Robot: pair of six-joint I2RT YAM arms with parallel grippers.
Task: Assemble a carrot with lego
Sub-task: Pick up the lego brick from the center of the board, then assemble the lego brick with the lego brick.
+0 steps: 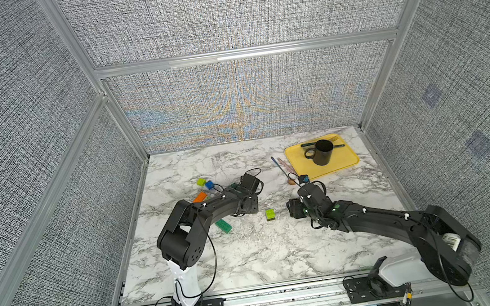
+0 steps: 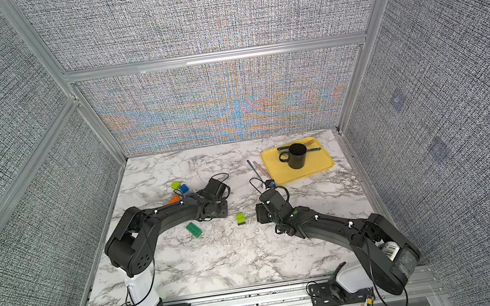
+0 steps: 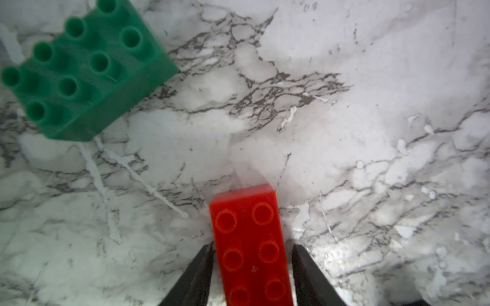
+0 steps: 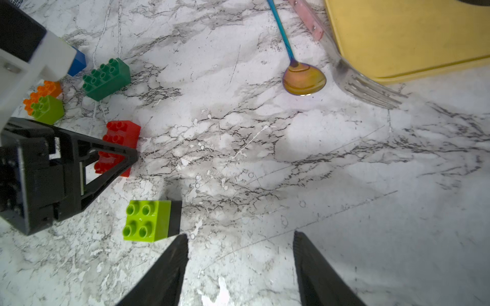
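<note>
A red brick (image 3: 249, 246) lies flat on the marble between the jaws of my left gripper (image 3: 253, 246), which is closing on its long sides. Both top views hide it under the left wrist. A dark green brick (image 3: 79, 69) sits just beyond it on the table. The carrot is a lime brick joined to a black one (image 1: 270, 214), lying alone mid-table, also seen in the right wrist view (image 4: 151, 221). My right gripper (image 4: 240, 235) hovers beside that stack, open and empty, a little to its right in both top views (image 1: 295, 212).
Loose orange (image 1: 200, 196), lime (image 1: 201, 182) and blue (image 1: 209, 185) bricks lie behind the left arm. A second green brick (image 1: 223, 226) lies on its near side. A spoon (image 4: 303, 79) and fork (image 4: 371, 90) rest beside the yellow tray (image 1: 345, 159), which holds a black mug (image 1: 321, 152).
</note>
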